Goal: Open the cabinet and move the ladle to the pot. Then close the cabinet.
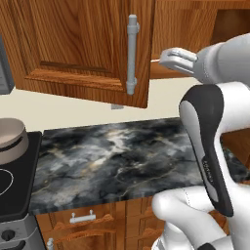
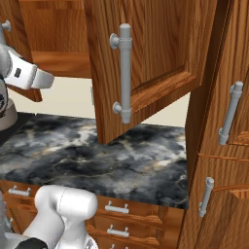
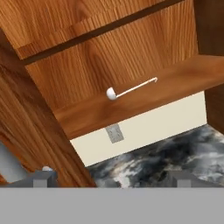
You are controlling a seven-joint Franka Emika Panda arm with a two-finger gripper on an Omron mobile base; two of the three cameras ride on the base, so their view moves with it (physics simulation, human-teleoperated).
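Observation:
The cabinet stands open. Its left door (image 1: 73,49) hangs out over the counter, and its right door (image 2: 160,48) swings toward the camera with a long grey bar handle (image 2: 125,73). A white ladle (image 3: 131,89) lies on the cabinet's bottom shelf (image 3: 175,83), bowl end to the left in the hand view. My gripper (image 3: 109,179) is open and empty in front of the shelf, short of the ladle, with its fingertips (image 3: 41,177) wide apart. From the base it appears as a white hand (image 1: 166,59) between the doors (image 2: 48,80). The grey pot (image 1: 13,141) sits on the stove at far left.
A dark marble counter (image 1: 117,156) runs under the cabinet, with drawers (image 1: 80,217) below. The black stove (image 1: 14,190) borders its left end. A tall wooden unit with bar handles (image 2: 231,112) closes off the right side. A wall outlet (image 3: 114,133) sits below the shelf.

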